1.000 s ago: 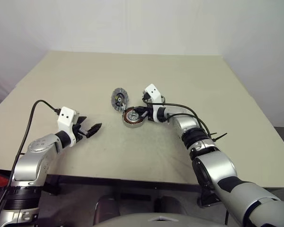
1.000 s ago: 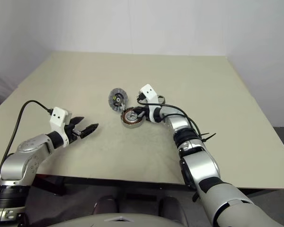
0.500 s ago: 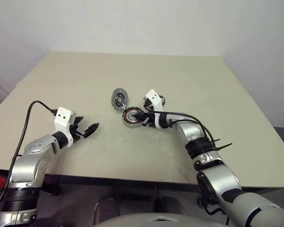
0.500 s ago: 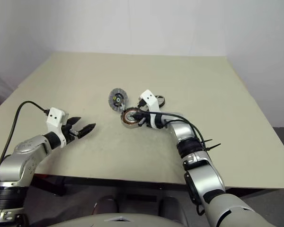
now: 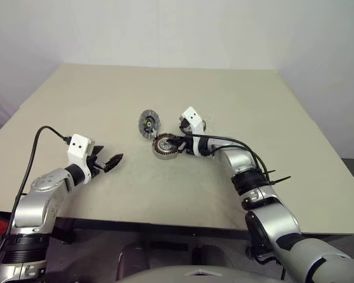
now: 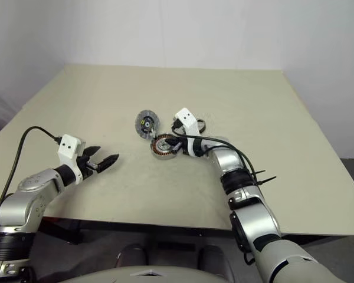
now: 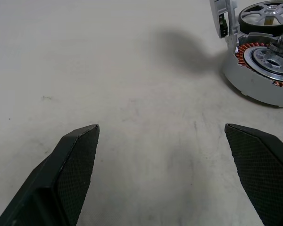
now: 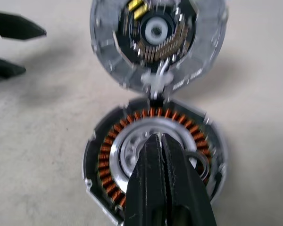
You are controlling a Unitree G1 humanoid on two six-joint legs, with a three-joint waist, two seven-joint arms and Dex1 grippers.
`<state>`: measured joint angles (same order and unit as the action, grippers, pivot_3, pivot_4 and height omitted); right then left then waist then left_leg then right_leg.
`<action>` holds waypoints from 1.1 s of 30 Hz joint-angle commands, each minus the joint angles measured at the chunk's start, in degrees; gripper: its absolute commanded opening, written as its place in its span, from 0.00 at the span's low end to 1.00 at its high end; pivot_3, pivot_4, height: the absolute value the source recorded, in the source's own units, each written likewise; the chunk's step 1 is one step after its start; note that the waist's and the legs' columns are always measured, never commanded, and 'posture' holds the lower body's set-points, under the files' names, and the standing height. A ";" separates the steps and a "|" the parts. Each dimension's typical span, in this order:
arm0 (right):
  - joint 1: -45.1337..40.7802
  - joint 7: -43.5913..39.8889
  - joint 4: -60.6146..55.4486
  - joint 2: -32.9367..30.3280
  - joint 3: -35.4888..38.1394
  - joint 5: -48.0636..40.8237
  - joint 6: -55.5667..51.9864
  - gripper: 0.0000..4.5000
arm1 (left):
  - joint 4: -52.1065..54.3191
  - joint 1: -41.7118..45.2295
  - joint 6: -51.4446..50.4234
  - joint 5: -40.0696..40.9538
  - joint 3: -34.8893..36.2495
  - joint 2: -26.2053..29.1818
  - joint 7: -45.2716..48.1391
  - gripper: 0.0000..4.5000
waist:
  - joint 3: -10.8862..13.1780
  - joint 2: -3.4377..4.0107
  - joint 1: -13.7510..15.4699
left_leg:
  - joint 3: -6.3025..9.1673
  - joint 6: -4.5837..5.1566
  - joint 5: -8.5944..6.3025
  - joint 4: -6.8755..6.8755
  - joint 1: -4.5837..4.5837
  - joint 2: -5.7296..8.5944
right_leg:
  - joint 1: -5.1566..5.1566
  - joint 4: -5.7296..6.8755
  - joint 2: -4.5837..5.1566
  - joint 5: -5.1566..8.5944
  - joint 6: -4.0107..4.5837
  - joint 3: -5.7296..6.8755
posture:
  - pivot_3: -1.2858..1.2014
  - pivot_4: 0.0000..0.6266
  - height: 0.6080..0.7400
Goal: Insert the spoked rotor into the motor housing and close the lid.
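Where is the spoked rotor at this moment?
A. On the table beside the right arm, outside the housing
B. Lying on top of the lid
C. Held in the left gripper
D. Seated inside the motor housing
A: the spoked rotor sits on the table behind the right gripper, while the motor housing shows bare copper windings.

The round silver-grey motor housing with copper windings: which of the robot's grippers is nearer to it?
The right. The right gripper is shut, its tips over the round silver-grey motor housing; the left gripper hovers open, well off to its left.
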<state>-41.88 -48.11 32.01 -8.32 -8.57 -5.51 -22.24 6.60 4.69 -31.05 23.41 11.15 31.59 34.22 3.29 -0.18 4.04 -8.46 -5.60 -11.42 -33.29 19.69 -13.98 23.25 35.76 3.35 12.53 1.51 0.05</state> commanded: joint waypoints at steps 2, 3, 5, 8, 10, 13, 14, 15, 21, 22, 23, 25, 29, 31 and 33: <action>-1.30 -2.88 -3.91 -2.22 -1.20 -0.05 1.13 0.27 | 0.74 0.86 1.13 -0.10 0.99 0.37 -0.04 1.00 | 0.00 0.00 0.05 | 0.00 0.00 0.00 0.00 0.01 0.01 | 0.00 -0.02 0.01 0.00 0.00 0.01 | 0.52 0.00 1.00; -1.34 -3.66 -4.72 -2.85 -1.81 0.10 0.65 0.35 | 0.71 0.85 1.15 -0.12 0.95 0.34 -0.05 1.00 | 0.00 0.00 0.04 | 0.00 0.00 0.00 0.00 0.01 0.01 | 0.00 -0.02 0.01 0.00 0.00 0.00 | 0.52 0.00 1.00; -1.29 -5.03 -6.09 -3.89 -2.88 0.17 -0.31 0.35 | 0.69 0.83 1.18 -0.16 0.89 0.31 -0.07 1.00 | 0.00 0.00 0.03 | 0.00 0.00 0.00 0.00 0.01 0.00 | 0.01 0.00 0.00 0.00 0.00 0.00 | 0.52 0.00 1.00; -1.10 -6.13 -9.59 -6.13 -5.18 1.33 -2.67 0.35 | 0.74 0.88 1.12 -0.13 0.82 0.21 -0.11 1.00 | 0.00 0.00 0.04 | 0.00 0.00 0.00 0.00 0.01 0.00 | 0.00 0.00 -0.01 0.00 0.00 0.00 | 0.52 0.00 1.00; -1.95 -6.82 -11.10 -7.56 -6.76 2.54 -3.58 0.35 | 0.73 0.97 1.06 -0.10 0.72 0.07 -0.19 1.00 | 0.00 -0.01 0.05 | 0.00 0.00 0.00 0.00 0.01 0.00 | 0.00 0.01 -0.01 0.00 0.00 -0.01 | 0.52 0.00 1.00; -5.34 -9.91 -11.78 -9.80 -9.24 4.25 -2.56 0.35 | 0.55 1.23 0.88 -0.13 0.18 -0.51 -0.37 1.00 | 0.01 0.00 0.04 | 0.00 0.00 0.00 -0.01 0.00 0.01 | 0.00 0.01 0.00 0.00 0.00 -0.01 | 0.52 0.00 1.00; -6.25 -10.93 -11.52 -10.23 -9.73 4.43 -2.23 0.35 | 0.54 1.27 0.85 -0.19 0.00 -0.70 -0.45 1.00 | 0.01 0.00 0.04 | 0.00 0.00 0.00 -0.02 0.01 0.01 | 0.01 0.01 0.00 0.00 0.00 -0.01 | 0.52 0.00 1.00; -7.67 -12.40 -10.29 -10.66 -10.49 4.86 -1.73 0.35 | 0.52 1.40 0.82 -0.26 -0.24 -0.94 -0.55 1.00 | 0.01 0.00 0.01 | 0.00 0.00 0.00 -0.02 0.01 0.01 | 0.01 0.02 0.00 0.00 0.00 -0.01 | 0.52 0.00 1.00; -13.31 -14.61 -0.72 -10.10 -12.70 7.71 2.13 0.35 | 0.48 1.73 0.81 -0.60 -0.90 -1.99 -1.03 1.00 | 0.00 -0.03 -0.01 | 0.00 0.01 0.00 -0.02 0.04 0.00 | 0.01 0.03 0.00 0.00 0.00 -0.02 | 0.52 0.00 1.00; -13.80 -15.20 0.60 -9.85 -12.99 7.86 2.38 0.35 | 0.54 1.56 0.85 -0.59 -0.85 -2.11 -1.08 1.00 | 0.00 -0.03 -0.02 | 0.00 0.01 0.00 -0.02 0.04 0.01 | 0.01 0.02 0.00 0.00 0.00 -0.01 | 0.52 0.00 1.00; -13.99 -15.56 1.82 -9.67 -13.33 8.25 2.96 0.35 | 0.66 1.32 0.92 -0.60 -0.81 -2.17 -1.08 1.00 | 0.00 -0.03 -0.02 | 0.00 0.01 -0.01 -0.03 0.07 0.01 | 0.02 0.01 0.00 0.00 0.00 0.00 | 0.52 0.00 1.00; -14.08 -15.86 4.09 -9.28 -13.87 9.18 4.22 0.35 | 0.92 0.88 1.00 -0.62 -0.71 -2.20 -1.08 1.00 | 0.00 -0.03 -0.01 | 0.00 0.02 -0.01 -0.02 0.12 0.00 | 0.05 0.01 0.00 0.00 0.00 0.00 | 0.52 0.00 1.00; -15.29 -16.28 9.83 -8.17 -14.32 10.50 6.43 0.35 | 1.41 0.49 0.80 -0.52 -0.59 -2.26 -1.27 1.00 | 0.00 -0.02 -0.02 | 0.00 0.03 -0.01 -0.03 0.24 0.00 | 0.07 0.01 0.00 0.00 0.01 0.00 | 0.52 0.00 1.00; -16.62 -15.61 12.84 -7.51 -13.99 11.10 7.94 0.35 | 1.50 0.50 0.76 -0.53 -0.68 -2.35 -1.40 1.00 | 0.01 -0.01 -0.07 | 0.00 0.03 -0.01 -0.04 0.23 0.00 | 0.07 0.04 0.00 0.00 0.01 0.00 | 0.52 0.00 1.00; -17.98 -15.48 15.16 -6.90 -13.50 11.32 8.87 0.35 | 1.55 0.53 0.75 -0.52 -0.77 -2.43 -1.48 1.00 | 0.01 -0.01 -0.06 | 0.00 0.03 -0.01 -0.04 0.20 -0.01 | 0.07 0.10 0.00 0.00 0.02 0.01 | 0.52 0.00 1.00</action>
<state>-57.33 -63.67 46.59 -15.45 -23.10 5.63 -14.96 6.32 4.62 -31.07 22.67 9.58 29.07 32.95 3.29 -0.19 3.98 -8.46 -5.57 -11.43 -33.33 19.88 -13.99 23.32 35.86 3.34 12.53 1.53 0.05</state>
